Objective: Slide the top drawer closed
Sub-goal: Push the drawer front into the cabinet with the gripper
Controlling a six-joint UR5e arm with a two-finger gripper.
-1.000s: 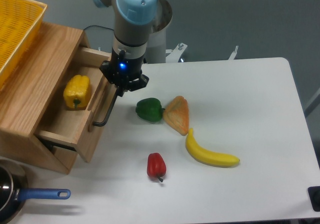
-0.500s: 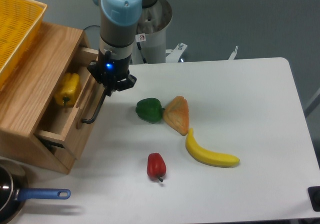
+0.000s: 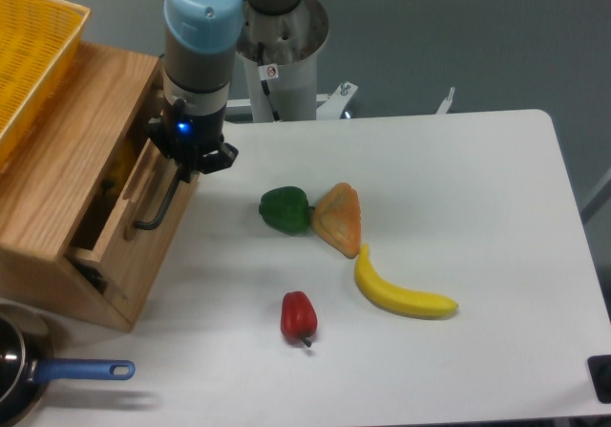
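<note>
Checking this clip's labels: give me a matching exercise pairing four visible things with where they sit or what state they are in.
Things:
1. top drawer
2. gripper
3. banana
4. red pepper

Descriptions:
A. nearest the table's front edge, alone
B. at the upper end of the black bar handle
C. open by a narrow gap
D. just below the orange wedge-shaped food

Pairs: 1-C, 2-B, 3-D, 4-A

The top drawer (image 3: 129,219) is light oak with a black bar handle (image 3: 158,205). At 3 o'clock of it lie a green pepper (image 3: 285,209), a red pepper (image 3: 298,316) and a yellow banana (image 3: 401,295).
</note>
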